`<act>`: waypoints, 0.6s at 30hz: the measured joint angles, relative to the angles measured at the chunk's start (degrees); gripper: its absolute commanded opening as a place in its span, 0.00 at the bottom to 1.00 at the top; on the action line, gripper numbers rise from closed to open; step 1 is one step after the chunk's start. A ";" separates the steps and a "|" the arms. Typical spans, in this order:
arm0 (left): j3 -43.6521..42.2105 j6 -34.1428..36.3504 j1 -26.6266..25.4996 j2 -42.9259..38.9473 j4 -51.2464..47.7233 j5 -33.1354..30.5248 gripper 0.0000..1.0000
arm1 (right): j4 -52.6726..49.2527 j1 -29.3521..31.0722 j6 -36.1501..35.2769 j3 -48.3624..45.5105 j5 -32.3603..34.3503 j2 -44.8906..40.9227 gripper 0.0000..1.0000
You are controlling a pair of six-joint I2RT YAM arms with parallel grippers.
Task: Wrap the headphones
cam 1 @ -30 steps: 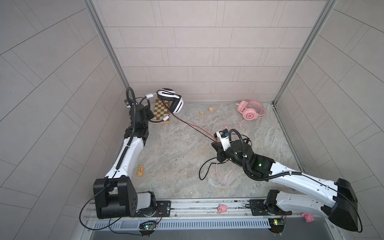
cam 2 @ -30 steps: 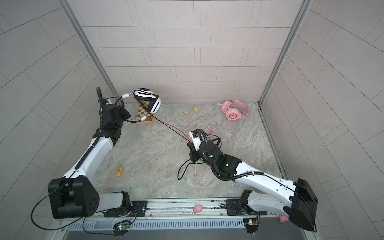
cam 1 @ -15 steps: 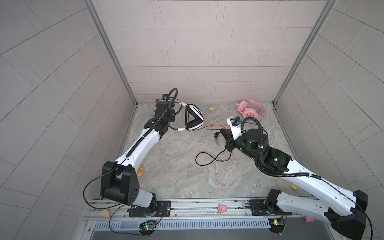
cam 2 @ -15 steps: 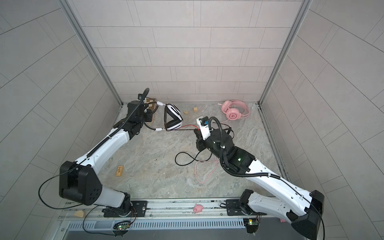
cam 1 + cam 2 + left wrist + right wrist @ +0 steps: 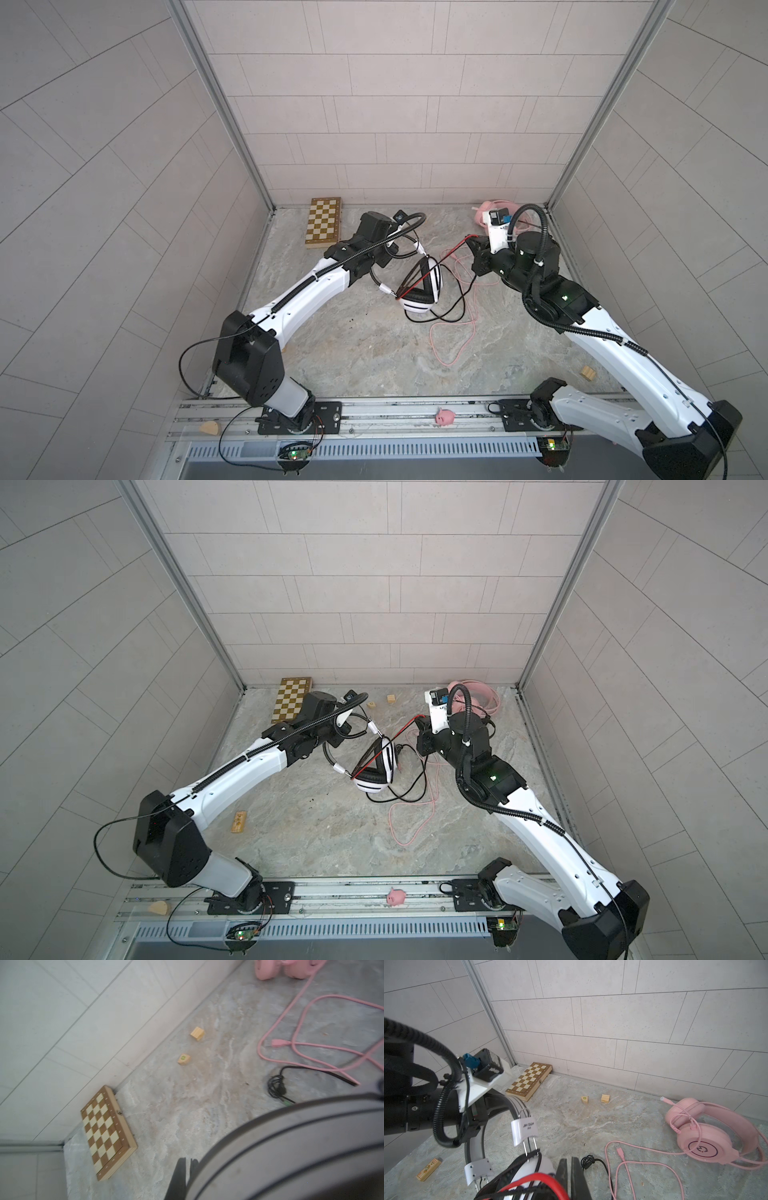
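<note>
Past the pink cord (image 5: 453, 334) looped on the desk (image 5: 353, 353), the white headphones (image 5: 419, 293) hang mid-desk by their headband from the clenched left pincer (image 5: 187, 1165), their red cord (image 5: 451, 254) running taut to the clenched right pincer (image 5: 569, 1162), the pink headphones (image 5: 704, 1140) lying by the back wall.

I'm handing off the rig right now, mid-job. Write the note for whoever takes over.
Left gripper: shut on the white headset at its headband, holding it up over the table.
Right gripper: shut on the cord, which runs taut from the ear cups.
Done: a few turns of cord cross the white ear cups.
Left: the rest of that cord lies slack on the table and needs winding on. The pink headset sits at the back right, with the pink cord sprawled loose, not yet wrapped.
</note>
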 measured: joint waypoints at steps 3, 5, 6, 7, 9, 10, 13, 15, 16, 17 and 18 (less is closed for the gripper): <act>0.83 1.03 -0.31 0.11 -2.25 5.11 0.00 | 1.09 -2.19 0.66 -1.88 -0.85 0.20 0.00; 1.29 1.49 -0.31 0.07 -3.21 8.15 0.00 | 1.97 -3.37 0.94 -3.58 -0.87 0.37 0.00; 1.42 1.81 -0.31 0.04 -3.52 9.44 0.00 | 2.58 -4.00 1.29 -4.72 -0.85 0.52 0.00; 1.46 2.01 -0.31 -0.04 -3.72 10.64 0.00 | 3.17 -4.52 1.55 -5.79 -0.85 0.68 0.00; 1.46 2.36 -0.31 -0.28 -4.04 12.55 0.00 | 4.15 -5.46 2.40 -7.89 -0.87 1.25 0.00; 1.46 2.51 -0.31 -0.48 -4.17 13.44 0.00 | 4.79 -5.97 3.06 -8.90 -1.11 1.70 0.00; 1.46 2.75 -0.31 -1.20 -4.52 15.82 0.00 | 6.75 -6.97 4.79 -11.08 -2.32 3.30 0.00; 1.46 2.75 -0.31 -1.79 -4.52 17.27 0.00 | 7.91 -7.15 5.77 -11.87 -3.23 4.44 0.00; 1.46 2.69 -0.31 -2.08 -4.52 17.94 0.00 | 8.87 -7.13 6.27 -12.26 -3.65 5.03 0.00; 1.46 2.62 -0.31 -2.25 -4.55 18.36 0.00 | 9.66 -7.13 6.64 -12.55 -3.98 5.40 0.00; 1.51 2.36 -0.31 -2.45 -4.55 18.95 0.00 | 10.84 -7.13 7.13 -13.05 -4.31 5.84 0.00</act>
